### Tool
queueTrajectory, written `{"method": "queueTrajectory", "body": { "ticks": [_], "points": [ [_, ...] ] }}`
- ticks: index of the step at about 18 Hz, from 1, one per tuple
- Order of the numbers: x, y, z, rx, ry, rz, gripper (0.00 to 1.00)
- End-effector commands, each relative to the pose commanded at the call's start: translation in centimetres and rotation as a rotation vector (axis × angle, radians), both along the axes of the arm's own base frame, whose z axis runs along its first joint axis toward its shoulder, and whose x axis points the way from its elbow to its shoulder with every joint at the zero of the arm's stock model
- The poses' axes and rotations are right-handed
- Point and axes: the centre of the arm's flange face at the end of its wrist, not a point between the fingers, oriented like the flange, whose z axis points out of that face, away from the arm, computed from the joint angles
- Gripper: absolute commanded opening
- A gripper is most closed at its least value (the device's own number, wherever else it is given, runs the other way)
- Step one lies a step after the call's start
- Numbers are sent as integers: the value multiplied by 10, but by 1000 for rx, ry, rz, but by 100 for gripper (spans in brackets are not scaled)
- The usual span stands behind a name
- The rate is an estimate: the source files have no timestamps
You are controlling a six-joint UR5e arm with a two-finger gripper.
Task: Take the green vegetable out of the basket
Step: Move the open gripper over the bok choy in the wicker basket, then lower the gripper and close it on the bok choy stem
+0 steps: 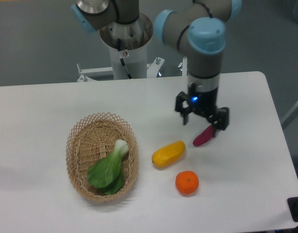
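Lying in the basket, the green vegetable rests on the woven floor with its leaves toward the near rim and its pale stalk pointing up and away, toward the far right side; it sits loose there, nothing on top of it, so it looks open to a grasp from above. The other items lie on the table to the right of the basket: a yellow vegetable just beside the basket's right edge, an orange in front of that, and a purple vegetable farther right. The gripper hangs above the table well apart from the basket, fingers pointing down and spread fairly wide, with nothing held between them. One finger stands right at the upper end of the purple vegetable (whether it touches or merely overlaps it in this view cannot be told). Judging by this layout, the pick has not begun: the arm needs to travel left across the yellow vegetable to get over the basket before it descends.
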Motion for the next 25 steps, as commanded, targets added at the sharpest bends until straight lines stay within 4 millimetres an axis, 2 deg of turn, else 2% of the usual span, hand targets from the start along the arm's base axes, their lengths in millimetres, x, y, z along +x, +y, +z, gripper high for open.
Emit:
{"method": "queueTrajectory", "body": {
  "ticks": [2,6,9,11,13,16,20,22,25],
  "points": [
    [23,12,-9,-3,-28,16,100],
    [77,23,-46,-35,-81,3,100],
    [108,36,-71,-63,-103,-51,100],
    [122,35,-85,-85,-120,-69,100],
    [128,32,-96,-89,-124,-78,100],
    [145,39,-103,-96,-127,-109,100],
    [143,46,-125,-126,-150,-120,100],
    [149,51,-132,-138,-153,-133,100],
    [145,51,-134,-160,-123,-130,100]
  ]
}}
